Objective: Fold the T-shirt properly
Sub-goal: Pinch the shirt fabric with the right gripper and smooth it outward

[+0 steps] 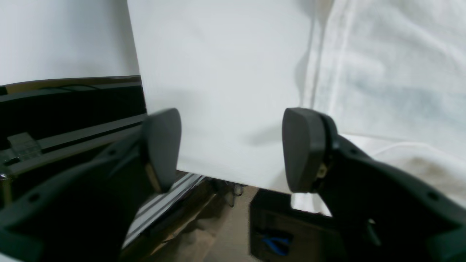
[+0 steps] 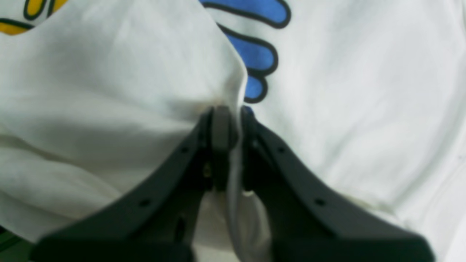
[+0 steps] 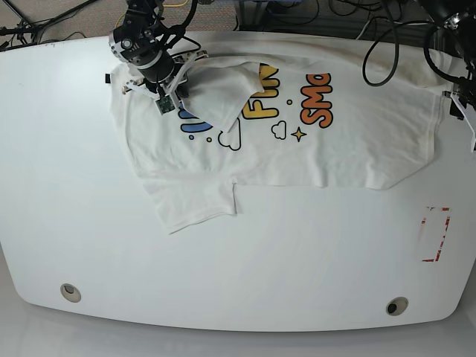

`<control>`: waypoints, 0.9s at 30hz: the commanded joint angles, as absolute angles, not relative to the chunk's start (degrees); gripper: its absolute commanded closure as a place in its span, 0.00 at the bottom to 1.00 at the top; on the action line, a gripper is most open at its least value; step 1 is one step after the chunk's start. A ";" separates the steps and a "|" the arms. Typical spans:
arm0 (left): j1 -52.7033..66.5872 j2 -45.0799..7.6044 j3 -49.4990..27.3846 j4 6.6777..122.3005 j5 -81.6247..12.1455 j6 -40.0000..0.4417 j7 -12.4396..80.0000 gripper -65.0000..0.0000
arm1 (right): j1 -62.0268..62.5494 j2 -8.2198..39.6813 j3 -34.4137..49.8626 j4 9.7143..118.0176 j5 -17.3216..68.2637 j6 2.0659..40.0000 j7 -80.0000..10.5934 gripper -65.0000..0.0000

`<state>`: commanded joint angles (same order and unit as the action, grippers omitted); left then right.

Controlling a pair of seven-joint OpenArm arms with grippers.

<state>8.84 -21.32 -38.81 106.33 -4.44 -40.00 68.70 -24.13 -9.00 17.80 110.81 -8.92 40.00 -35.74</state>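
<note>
The white T-shirt (image 3: 297, 141) lies spread on the table, print side up, with blue, yellow and orange lettering (image 3: 260, 104). One sleeve (image 3: 193, 201) points toward the front. My right gripper (image 2: 229, 123) is shut on a raised fold of the shirt beside the blue lettering (image 2: 255, 54). In the base view it (image 3: 167, 93) is at the shirt's back left, with cloth folded over toward the print. My left gripper (image 1: 233, 149) is open and empty, above bare table near the table's edge. The shirt's edge (image 1: 393, 72) lies just to its right.
The white table (image 3: 223, 260) has two round holes at the front (image 3: 71, 292) (image 3: 396, 306) and a red-marked rectangle (image 3: 433, 234) at the right. Cables (image 3: 387, 37) hang over the back right. The left wrist view shows a black frame (image 1: 54, 127) and the floor beyond the table's edge.
</note>
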 joint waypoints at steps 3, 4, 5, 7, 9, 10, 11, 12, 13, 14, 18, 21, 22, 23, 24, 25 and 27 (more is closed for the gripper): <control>8.84 -21.32 -38.02 106.33 -4.44 -40.00 68.70 0.40 | -24.13 -9.00 17.71 112.04 -8.84 40.00 -35.74 0.99; 8.84 -21.32 -37.93 106.33 -4.44 -40.00 68.70 0.40 | -24.04 -9.00 17.71 112.40 -8.40 40.00 -35.74 0.99; 8.92 -21.32 -37.93 106.33 -4.44 -40.00 68.70 0.40 | -23.96 -9.00 17.71 112.57 -7.96 40.00 -35.74 0.99; 8.92 -21.32 -37.93 106.33 -4.44 -40.00 68.70 0.40 | -23.69 -8.92 17.71 112.66 -5.41 40.00 -35.74 0.99; 8.92 -21.32 -37.41 106.33 -4.44 -40.00 68.70 0.40 | -23.34 -8.31 17.89 112.66 -3.30 40.00 -35.74 0.99; 8.92 -21.32 -37.23 106.33 -4.44 -40.00 68.70 0.40 | -23.08 -7.96 17.89 112.66 -2.86 40.00 -35.74 0.99; 8.92 -21.32 -37.14 106.33 -4.44 -40.00 68.70 0.40 | -22.64 -7.34 17.89 112.66 -2.24 40.00 -35.74 0.99; 8.92 -21.32 -37.14 106.33 -4.44 -40.00 68.70 0.40 | -22.37 -7.16 17.89 112.48 -1.89 40.00 -35.74 0.99; 8.92 -21.32 -37.14 106.33 -4.44 -40.00 68.70 0.40 | -22.02 -6.81 17.89 112.31 -1.36 40.00 -35.74 0.99; 8.92 -21.32 -37.14 106.33 -4.44 -40.00 68.70 0.40 | -21.76 -6.55 17.89 112.22 -1.10 40.00 -35.74 0.99; 8.92 -21.32 -37.14 106.33 -4.44 -40.00 68.70 0.40 | -20.44 -6.55 17.89 112.22 -0.66 40.00 -35.74 1.00; 8.92 -21.32 -37.14 106.33 -4.44 -40.00 68.70 0.40 | -19.47 -6.55 17.89 112.22 -0.75 40.00 -35.74 1.00; 8.92 -21.32 -37.14 106.33 -4.44 -40.00 68.70 0.40 | -19.21 -6.55 17.89 112.22 -0.75 40.00 -35.74 1.00; 8.92 -21.32 -37.14 106.33 -4.44 -40.00 68.70 0.40 | -19.12 -6.55 17.89 112.22 -0.84 40.00 -35.74 1.00; 8.92 -21.32 -37.14 106.33 -4.44 -40.00 68.70 0.40 | -19.03 -6.55 17.89 112.22 -0.84 40.00 -35.74 1.00; 8.92 -21.32 -37.14 106.33 -4.35 -40.00 68.70 0.40 | -18.33 -6.55 17.98 112.22 -0.84 40.00 -35.74 1.00; 8.92 -21.32 -37.14 106.33 -4.35 -40.00 68.70 0.40 | -17.54 -6.55 17.98 112.22 -0.84 40.00 -35.74 1.00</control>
